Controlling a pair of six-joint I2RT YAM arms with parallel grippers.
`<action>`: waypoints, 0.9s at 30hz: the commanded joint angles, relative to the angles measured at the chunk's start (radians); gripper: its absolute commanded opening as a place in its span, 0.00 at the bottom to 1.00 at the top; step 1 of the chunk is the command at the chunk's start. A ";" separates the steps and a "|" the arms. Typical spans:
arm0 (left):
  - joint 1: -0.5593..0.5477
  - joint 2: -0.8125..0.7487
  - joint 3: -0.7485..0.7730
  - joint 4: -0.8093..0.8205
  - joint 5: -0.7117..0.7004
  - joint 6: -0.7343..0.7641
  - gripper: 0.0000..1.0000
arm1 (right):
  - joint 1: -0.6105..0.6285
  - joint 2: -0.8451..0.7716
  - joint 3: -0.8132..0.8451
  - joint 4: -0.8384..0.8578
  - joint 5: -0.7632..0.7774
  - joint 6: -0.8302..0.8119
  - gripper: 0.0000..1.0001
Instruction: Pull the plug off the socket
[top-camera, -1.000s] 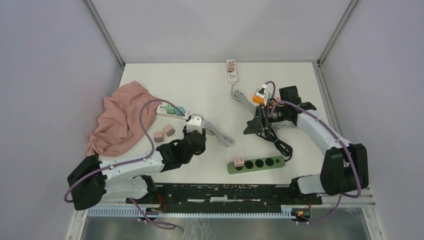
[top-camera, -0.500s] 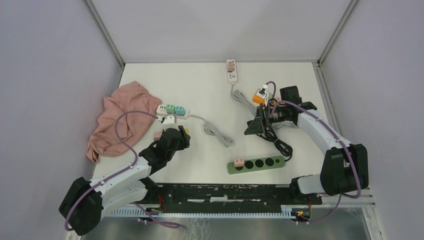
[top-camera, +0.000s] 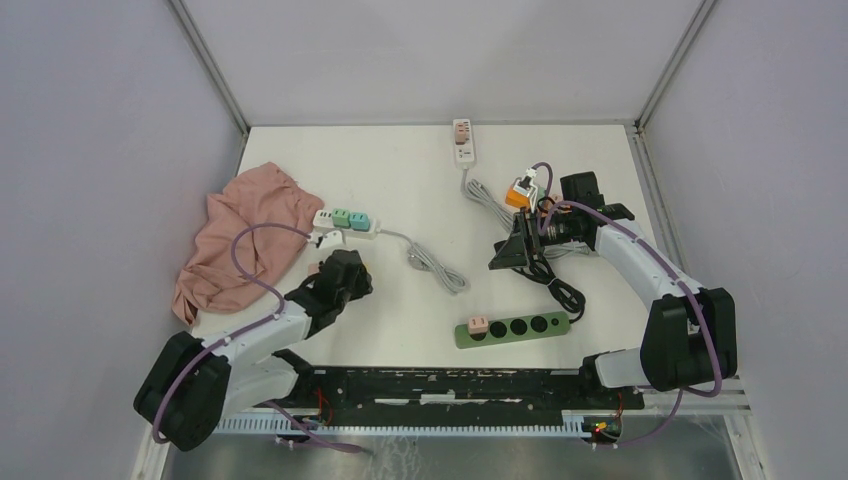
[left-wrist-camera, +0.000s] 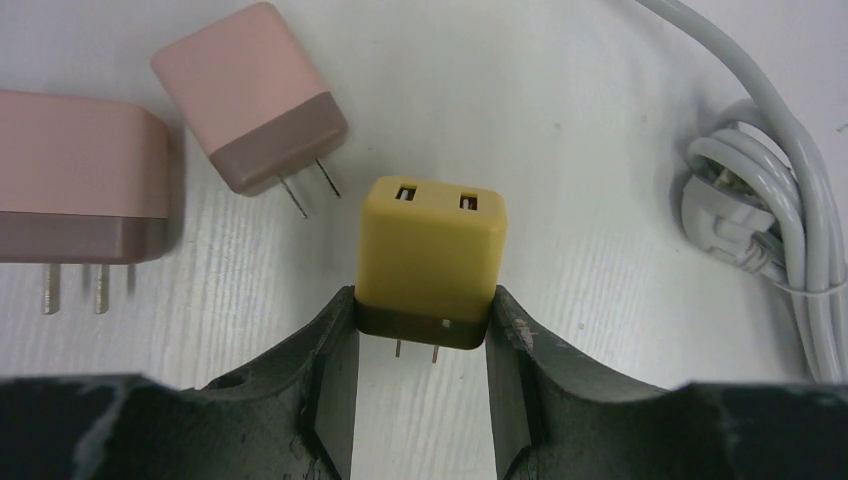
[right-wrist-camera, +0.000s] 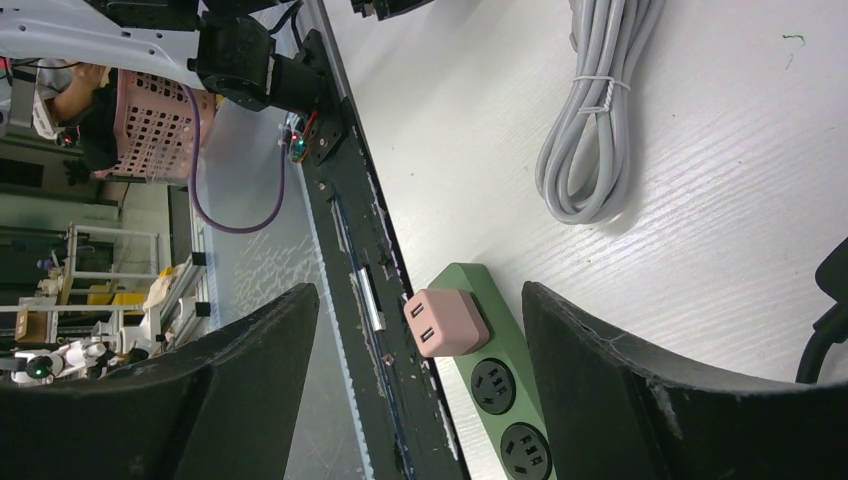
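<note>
I'm over the table (top-camera: 440, 190). The white power strip (top-camera: 345, 219) lies just beyond my left gripper (left-wrist-camera: 420, 305), which pinches the yellow plug (left-wrist-camera: 432, 245) by its dark base, clear of any socket. My right gripper (right-wrist-camera: 420, 290) hangs spread and empty. That shallow pinch could slip, dropping it against the pink plug (left-wrist-camera: 250, 95).

Matt plastic yellow plug (left-wrist-camera: 432, 245) with metal prongs (left-wrist-camera: 399, 348); white table (left-wrist-camera: 600, 110) faintly grained.

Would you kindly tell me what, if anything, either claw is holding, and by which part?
The left claw grips the yellow plug by its dark base, at the prong end; the right claw holds nothing.
</note>
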 joint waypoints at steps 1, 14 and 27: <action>0.040 0.032 0.052 0.017 -0.068 -0.093 0.08 | -0.004 -0.031 0.039 0.007 -0.048 -0.022 0.81; 0.062 0.202 0.200 -0.246 -0.200 -0.280 0.69 | -0.005 -0.037 0.041 -0.002 -0.048 -0.031 0.81; 0.062 -0.043 0.180 -0.237 -0.075 -0.237 0.85 | -0.008 -0.047 0.046 -0.024 -0.040 -0.059 0.81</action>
